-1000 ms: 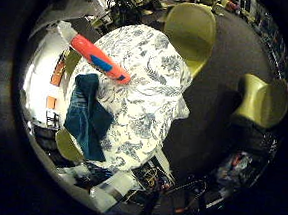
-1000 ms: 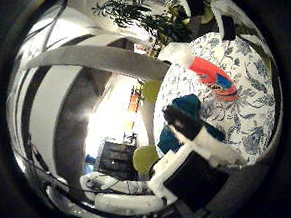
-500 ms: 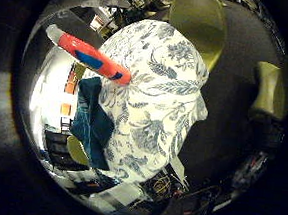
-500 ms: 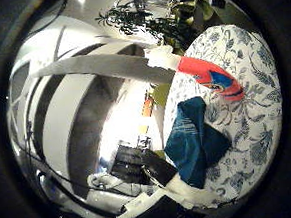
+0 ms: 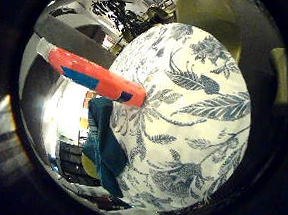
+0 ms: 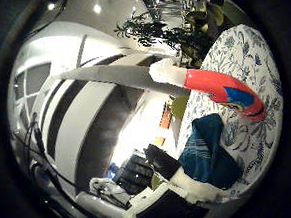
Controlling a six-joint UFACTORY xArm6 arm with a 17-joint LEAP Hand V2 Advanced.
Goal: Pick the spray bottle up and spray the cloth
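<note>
The hand (image 6: 176,197) shows only as white and black parts at the edge of the thumb-side view, beside the cloth, and whether its fingers are curled or straight cannot be told. It holds nothing that can be seen. The spray bottle (image 5: 93,77) (red body, blue label, white nozzle end) stands on the round table (image 5: 198,117), whose cover is white with a blue leaf print. The dark teal cloth (image 5: 103,144) lies on the table right beside the bottle's base, at the table's rim. A yellow-green chair (image 5: 211,15) stands beyond the table's far side.
</note>
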